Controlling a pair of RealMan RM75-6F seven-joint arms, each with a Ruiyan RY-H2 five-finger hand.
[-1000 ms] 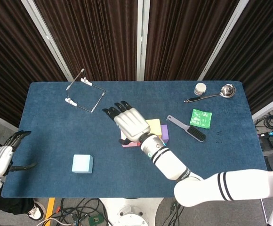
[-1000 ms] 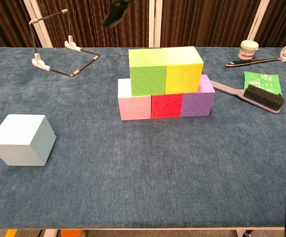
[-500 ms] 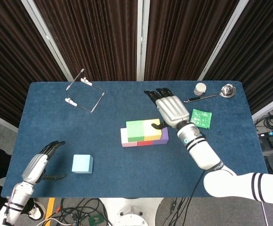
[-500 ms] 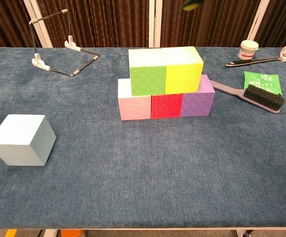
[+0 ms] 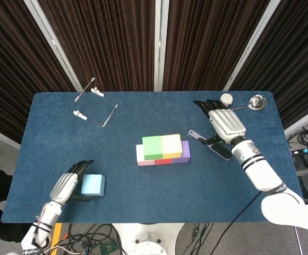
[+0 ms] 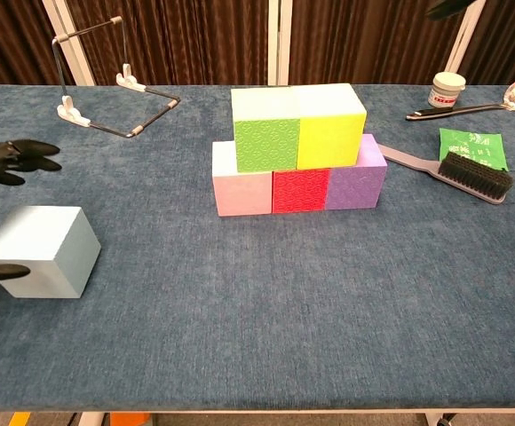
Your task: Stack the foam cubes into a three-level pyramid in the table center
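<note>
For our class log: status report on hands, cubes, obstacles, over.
Left hand open beside light blue cube. Right hand open above brush. Two levels of pyramid built. Path clear.

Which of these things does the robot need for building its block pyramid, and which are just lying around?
For the pyramid:
pink cube, red cube, purple cube
green cube, yellow cube
light blue cube, at the left robot hand

Just lying around:
brush
green packet
spoon
small jar
wire stand
</note>
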